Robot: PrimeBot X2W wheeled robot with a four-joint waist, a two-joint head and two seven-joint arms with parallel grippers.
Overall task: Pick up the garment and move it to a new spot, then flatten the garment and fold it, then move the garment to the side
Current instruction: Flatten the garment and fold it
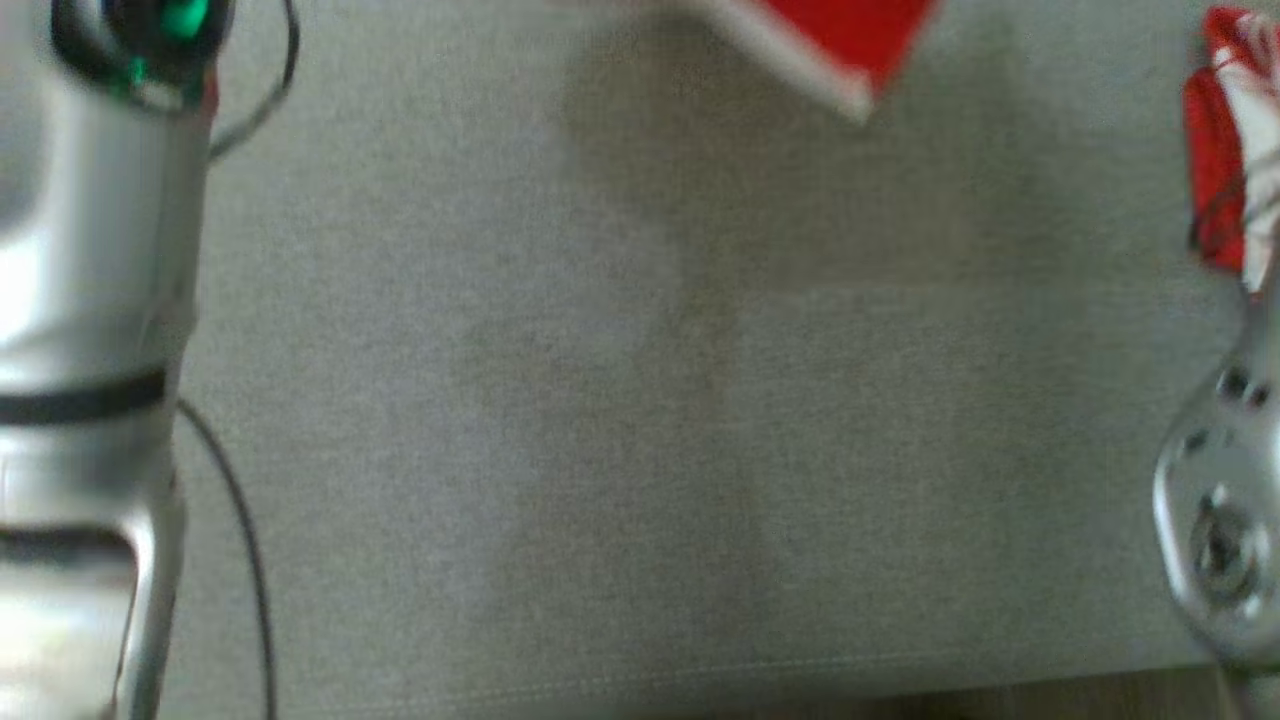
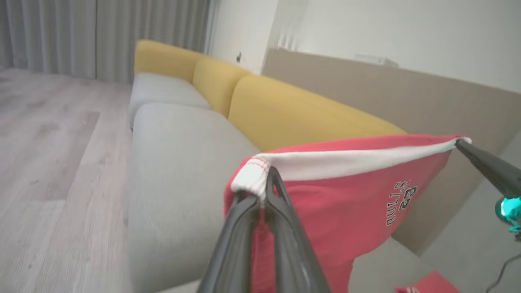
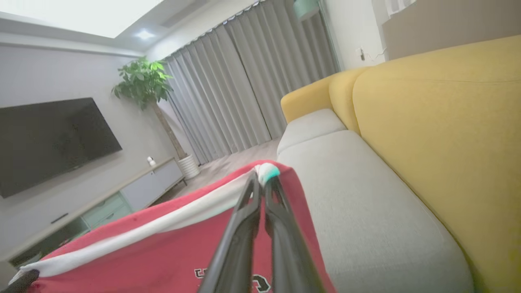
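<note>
Left wrist view showed left gripper [image 2: 263,183] and right gripper [image 2: 463,143] clamping the garment [image 2: 346,203] taut above the sofa [image 2: 175,162]. Relocation seemed underway; the next move called for lowering it flat.

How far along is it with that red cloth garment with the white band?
Pickup looks done: the red garment hangs stretched between the left gripper and right gripper, both shut on its white band, over the grey fabric sofa seat. Setting down, flattening, folding, moving aside remain.
</note>
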